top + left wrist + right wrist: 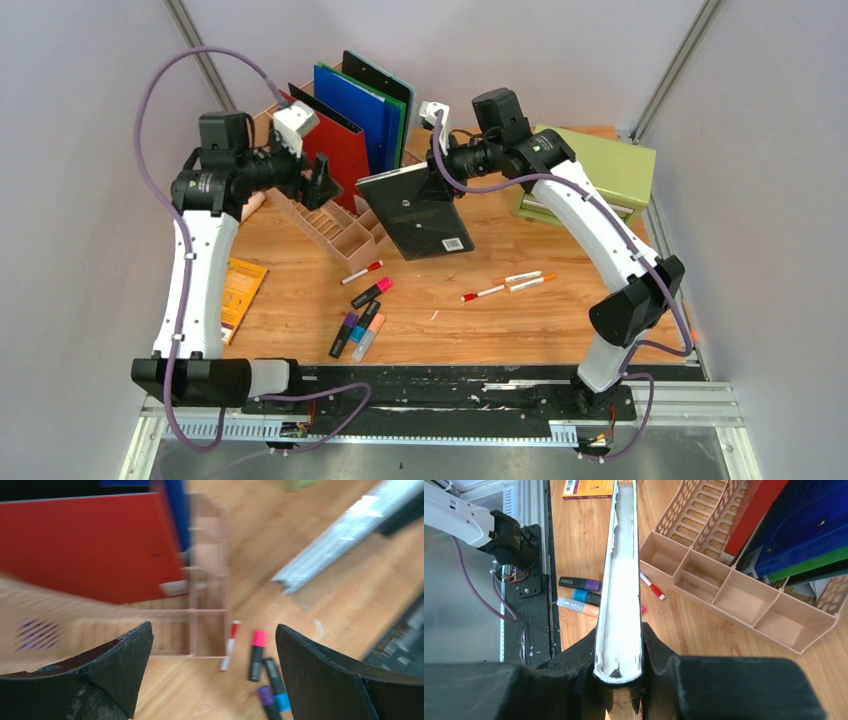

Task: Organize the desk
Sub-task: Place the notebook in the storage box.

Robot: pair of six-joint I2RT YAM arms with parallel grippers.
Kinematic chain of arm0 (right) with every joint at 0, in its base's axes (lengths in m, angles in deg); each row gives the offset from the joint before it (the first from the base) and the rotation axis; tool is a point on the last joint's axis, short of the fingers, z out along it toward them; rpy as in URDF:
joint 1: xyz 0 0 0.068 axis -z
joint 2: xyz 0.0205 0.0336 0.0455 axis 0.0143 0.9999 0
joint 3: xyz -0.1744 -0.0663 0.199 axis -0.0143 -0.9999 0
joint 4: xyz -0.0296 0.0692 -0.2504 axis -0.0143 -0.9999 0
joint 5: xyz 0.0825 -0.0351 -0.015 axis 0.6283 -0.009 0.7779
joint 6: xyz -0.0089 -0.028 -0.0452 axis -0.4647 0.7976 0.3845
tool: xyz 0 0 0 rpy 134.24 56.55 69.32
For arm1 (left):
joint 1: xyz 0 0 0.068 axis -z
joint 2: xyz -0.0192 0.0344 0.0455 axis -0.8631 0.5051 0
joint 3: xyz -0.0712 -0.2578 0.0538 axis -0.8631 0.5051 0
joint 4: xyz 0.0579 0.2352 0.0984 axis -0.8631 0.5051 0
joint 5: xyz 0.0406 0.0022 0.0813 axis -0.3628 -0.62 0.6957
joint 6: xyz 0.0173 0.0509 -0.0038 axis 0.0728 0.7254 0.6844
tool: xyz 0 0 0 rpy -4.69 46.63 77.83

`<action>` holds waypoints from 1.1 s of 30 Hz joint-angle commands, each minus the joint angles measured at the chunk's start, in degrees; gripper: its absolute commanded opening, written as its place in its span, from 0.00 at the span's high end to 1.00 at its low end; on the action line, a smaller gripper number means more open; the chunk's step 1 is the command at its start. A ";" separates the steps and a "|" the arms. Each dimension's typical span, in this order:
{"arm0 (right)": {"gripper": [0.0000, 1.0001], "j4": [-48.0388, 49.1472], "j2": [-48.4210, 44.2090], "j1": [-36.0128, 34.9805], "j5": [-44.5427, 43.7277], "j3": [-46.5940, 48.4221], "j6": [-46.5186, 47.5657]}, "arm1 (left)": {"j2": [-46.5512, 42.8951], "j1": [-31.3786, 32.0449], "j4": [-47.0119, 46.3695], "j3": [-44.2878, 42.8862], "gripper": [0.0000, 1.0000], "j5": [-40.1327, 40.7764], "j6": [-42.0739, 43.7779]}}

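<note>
Right gripper fills the bottom of its wrist view, fingers clamped on both covers of a black book, seen edge-on with white pages between. From overhead the book hangs tilted above the desk, clear of the wood, gripper on its 12 o'clock edge.

Left gripper: jaws wide apart, nothing between them. Overhead it hovers over the beige organizer, at 9 o'clock from the book. Left wrist view is motion-blurred.

Desk: light wood top spanning mid-frame, black rail along its 6 o'clock edge, where the arm bases sit.

- Organizer at 11 o'clock from desk centre; red folder, blue folder and green folder standing in its far slots. Small front compartments bare.
- Red-capped pen and pink highlighter at 6 o'clock from the organizer.
- Purple marker, blue marker, orange marker side by side, touching, just nearer the rail.
- Three thin pens at 5 o'clock from the book.
- Orange booklet at the 9 o'clock edge, partly under the left arm.
- Green cabinet at 2 o'clock.
</note>
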 commanded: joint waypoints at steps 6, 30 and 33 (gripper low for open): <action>1.00 4.71 -4.56 0.09 -0.07 3.06 -4.57 | 3.54 -11.89 -11.50 -8.60 0.00 29.71 -6.22; 1.00 6.36 -5.79 0.10 -0.82 -1.91 -4.99 | 28.11 -15.54 -22.23 -15.34 0.05 33.59 -12.16; 1.00 6.55 -5.31 0.10 -2.55 -1.10 -5.41 | 25.41 -15.49 -23.86 -8.79 0.12 29.07 -14.71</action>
